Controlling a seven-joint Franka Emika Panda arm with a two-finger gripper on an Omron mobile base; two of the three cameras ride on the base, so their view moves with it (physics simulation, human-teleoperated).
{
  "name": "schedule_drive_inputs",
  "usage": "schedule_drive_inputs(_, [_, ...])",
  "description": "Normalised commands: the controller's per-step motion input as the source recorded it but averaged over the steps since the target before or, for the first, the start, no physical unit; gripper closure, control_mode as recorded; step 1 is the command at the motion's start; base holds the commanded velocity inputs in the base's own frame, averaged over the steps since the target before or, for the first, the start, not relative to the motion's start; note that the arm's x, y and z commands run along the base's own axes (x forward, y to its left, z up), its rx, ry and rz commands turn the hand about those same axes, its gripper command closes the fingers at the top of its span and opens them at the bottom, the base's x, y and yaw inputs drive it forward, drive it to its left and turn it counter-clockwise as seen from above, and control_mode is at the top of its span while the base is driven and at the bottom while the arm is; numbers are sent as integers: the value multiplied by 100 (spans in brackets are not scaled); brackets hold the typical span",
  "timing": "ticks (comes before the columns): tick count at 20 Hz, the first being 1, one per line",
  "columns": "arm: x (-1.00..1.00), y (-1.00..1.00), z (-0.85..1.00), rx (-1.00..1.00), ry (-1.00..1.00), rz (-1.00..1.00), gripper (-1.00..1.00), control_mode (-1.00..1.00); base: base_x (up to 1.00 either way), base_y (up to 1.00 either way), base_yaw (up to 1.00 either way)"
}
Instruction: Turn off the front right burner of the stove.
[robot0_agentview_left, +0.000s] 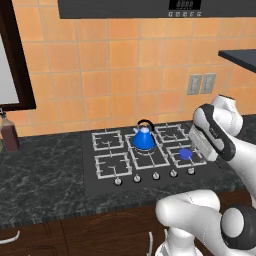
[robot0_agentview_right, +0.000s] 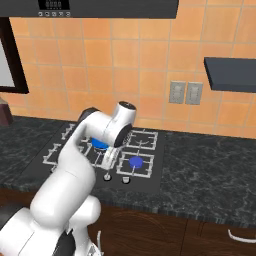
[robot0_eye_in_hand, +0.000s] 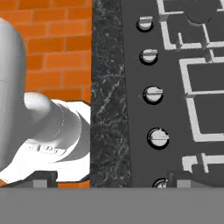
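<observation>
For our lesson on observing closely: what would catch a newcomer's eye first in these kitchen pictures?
The blue flame glowing on the front right burner of the black stove, and the blue kettle on the middle grate. The white robot arm bends over the row of silver knobs at the stove's front edge.

Matt black stove (robot0_agentview_left: 100, 177) surface with grey metal-look grates. Knobs (robot0_eye_in_hand: 158, 138) silver, brushed sheen. Counter (robot0_agentview_left: 40, 175) dark veined stone, polished. Kettle (robot0_agentview_left: 144, 138) glossy blue. Wall tiles (robot0_agentview_left: 100, 75) orange, satin glazed.
</observation>
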Motion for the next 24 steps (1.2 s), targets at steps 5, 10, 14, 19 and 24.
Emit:
schedule_drive_inputs(5, [0,-31,-50,-8,-1,56,-100,-100,0,0,0])
schedule_drive_inputs(10, [6,-4,-37,-2,-3,19,-100,-100,0,0,0])
schedule_drive_inputs(14, [2,-10,-32,0,-10,1,-100,-100,0,0,0])
schedule_drive_inputs(19, [0,-11,-30,0,-8,0,-100,-100,0,0,0])
schedule_drive_inputs(24, [0,0,-37,0,-3,0,-100,-100,0,0,0])
